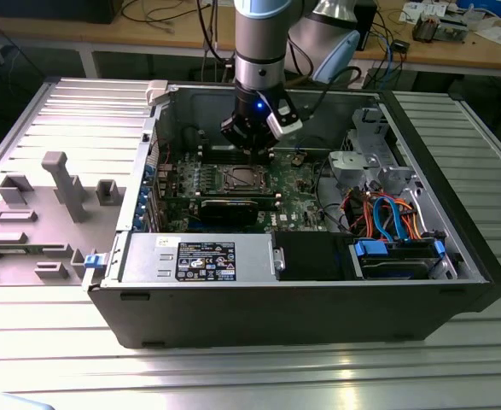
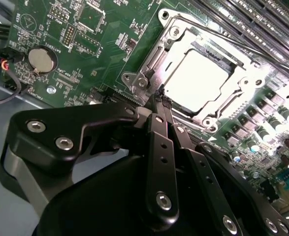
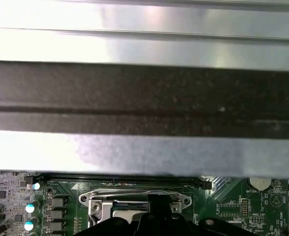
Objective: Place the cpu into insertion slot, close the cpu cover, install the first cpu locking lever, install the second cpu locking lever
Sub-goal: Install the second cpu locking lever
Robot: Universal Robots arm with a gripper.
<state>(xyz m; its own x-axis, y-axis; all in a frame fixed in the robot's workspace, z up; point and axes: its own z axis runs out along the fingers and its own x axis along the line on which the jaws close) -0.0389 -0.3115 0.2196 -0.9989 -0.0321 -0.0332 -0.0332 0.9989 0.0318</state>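
The cpu (image 2: 197,81) lies flat in the insertion slot (image 2: 143,81), its bright silver top showing through the cut-out of the cpu cover (image 2: 156,58), which lies down over it. A thin wire lever (image 2: 218,40) runs along one side of the socket. My gripper (image 2: 160,101) is shut, its black fingertips pressed together right at a corner of the socket frame; nothing shows between them. In the exterior view the gripper (image 1: 248,147) hangs just above the slot (image 1: 240,179) inside the open computer case. The first wrist view shows the slot (image 3: 134,202) beyond the fingers (image 3: 159,219).
Memory slots (image 2: 262,24) run beside the socket, and a coin battery (image 2: 42,58) sits on the green board. A black graphics card (image 1: 229,207), the power supply (image 1: 199,260) and a drive cage with cables (image 1: 387,213) crowd the case. The case wall (image 3: 144,98) stands close by.
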